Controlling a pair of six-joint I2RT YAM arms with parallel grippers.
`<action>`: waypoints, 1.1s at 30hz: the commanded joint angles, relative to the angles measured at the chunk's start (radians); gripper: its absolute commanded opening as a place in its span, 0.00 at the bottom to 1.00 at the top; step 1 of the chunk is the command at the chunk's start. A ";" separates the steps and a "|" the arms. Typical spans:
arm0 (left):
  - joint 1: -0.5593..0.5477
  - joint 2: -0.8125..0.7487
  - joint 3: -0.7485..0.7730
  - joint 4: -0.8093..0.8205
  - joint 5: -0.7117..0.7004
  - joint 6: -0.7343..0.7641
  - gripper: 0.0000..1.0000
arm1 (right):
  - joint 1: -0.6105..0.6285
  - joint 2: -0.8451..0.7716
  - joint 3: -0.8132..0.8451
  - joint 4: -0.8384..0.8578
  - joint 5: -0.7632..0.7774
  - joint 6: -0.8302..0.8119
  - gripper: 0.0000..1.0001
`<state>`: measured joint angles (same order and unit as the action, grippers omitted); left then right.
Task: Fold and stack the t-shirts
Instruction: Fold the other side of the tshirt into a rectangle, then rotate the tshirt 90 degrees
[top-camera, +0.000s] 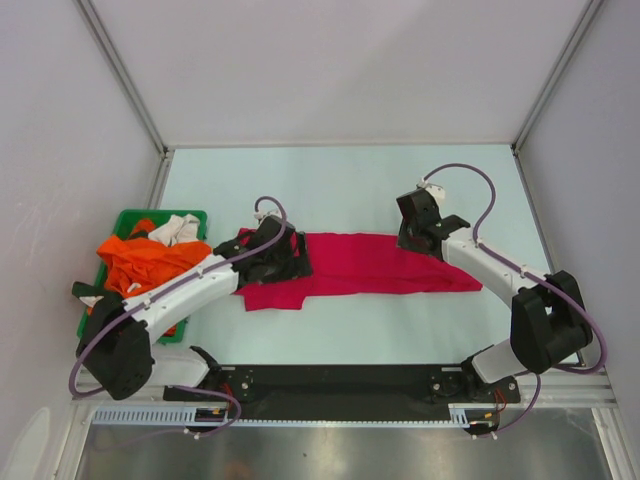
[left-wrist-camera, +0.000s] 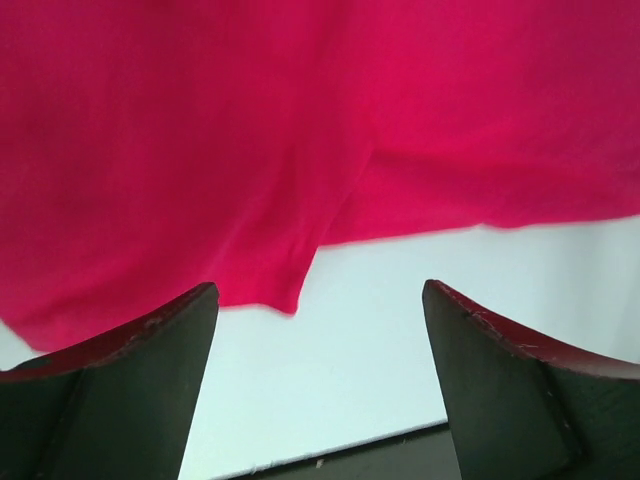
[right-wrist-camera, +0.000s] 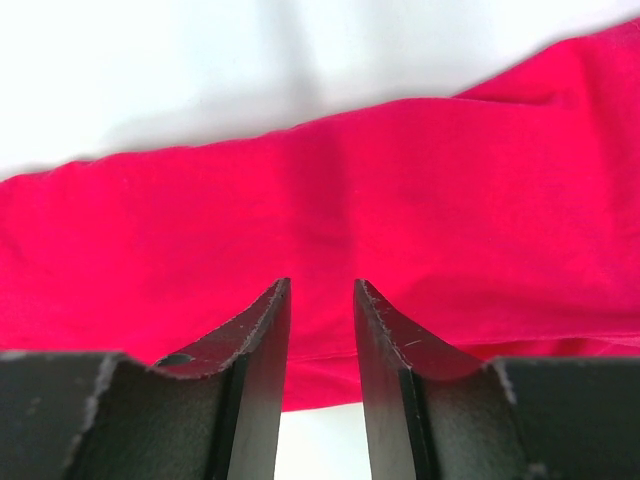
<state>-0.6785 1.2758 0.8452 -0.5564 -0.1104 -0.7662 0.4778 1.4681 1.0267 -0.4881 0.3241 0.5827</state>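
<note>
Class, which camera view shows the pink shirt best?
The top view: nearly the whole shirt shows, lying as a long band. Each wrist view shows only a close patch of cloth and parts of its edges.

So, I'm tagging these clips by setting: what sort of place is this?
Likely a robotics lab test cell, not a home: plain white panel walls on grey metal posts, a pale tabletop, and a black mounting plate along its near edge.

We see bright, even light from overhead, leaving only faint, soft shadows beneath the arms on the table. The table washes out white in the right wrist view. Close up, the crimson-pink t-shirt looks soft, its weave unresolved.
</note>
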 joint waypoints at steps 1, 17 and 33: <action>0.049 0.124 0.107 0.035 -0.055 0.065 0.85 | 0.002 0.023 0.024 0.031 0.021 0.009 0.35; 0.209 0.414 0.216 0.089 -0.043 0.139 0.57 | -0.175 0.133 -0.017 0.034 -0.020 0.060 0.20; 0.296 0.573 0.264 0.058 0.046 0.136 0.59 | -0.248 0.363 0.062 -0.060 -0.054 0.118 0.23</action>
<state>-0.4164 1.7874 1.1103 -0.5266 -0.0704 -0.6456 0.2481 1.7794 1.0916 -0.5148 0.2707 0.6804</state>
